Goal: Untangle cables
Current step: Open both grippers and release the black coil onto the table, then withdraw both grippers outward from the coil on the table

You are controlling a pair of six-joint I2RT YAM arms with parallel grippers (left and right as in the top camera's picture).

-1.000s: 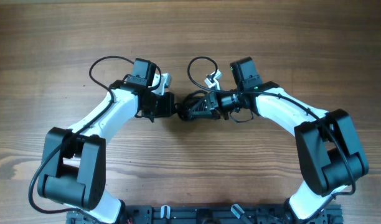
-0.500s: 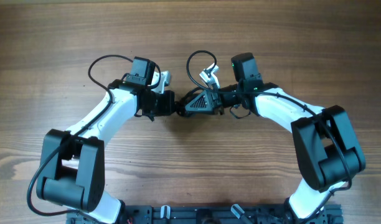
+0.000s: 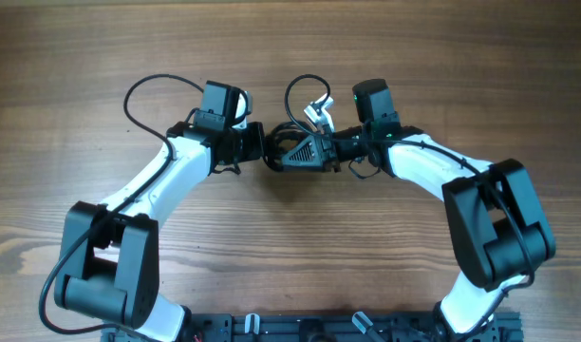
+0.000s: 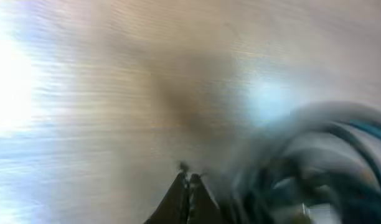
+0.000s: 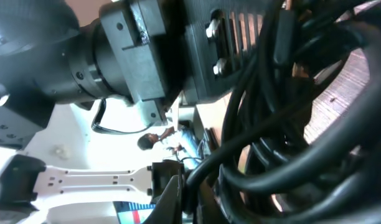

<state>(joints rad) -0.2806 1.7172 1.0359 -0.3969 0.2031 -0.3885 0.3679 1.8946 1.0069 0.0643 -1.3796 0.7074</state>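
The cables [image 3: 282, 152] form a small black bunch at the table's middle, squeezed between my two grippers. The thin loop [image 3: 298, 93] above the bunch is the right arm's own wire. My left gripper [image 3: 263, 148] touches the bunch from the left. Its wrist view is blurred: the gripper [image 4: 187, 182] is shut tip to tip, with smeared cables [image 4: 315, 168] at its right, and any pinched strand cannot be made out. My right gripper [image 3: 290, 154] comes in from the right. In its wrist view the gripper [image 5: 189, 193] is shut on a black strand of the cables [image 5: 284, 155].
The bare wooden table [image 3: 290, 38] stretches all round. The left arm's own thick wire [image 3: 148, 90] loops out at the back left. A dark rail [image 3: 309, 328] runs along the front edge. The left gripper's body [image 5: 147, 56] fills the right wrist view close up.
My left gripper has moved toward the table's far side. The right gripper shifted slightly toward the far side earlier, and the bunch went with it.
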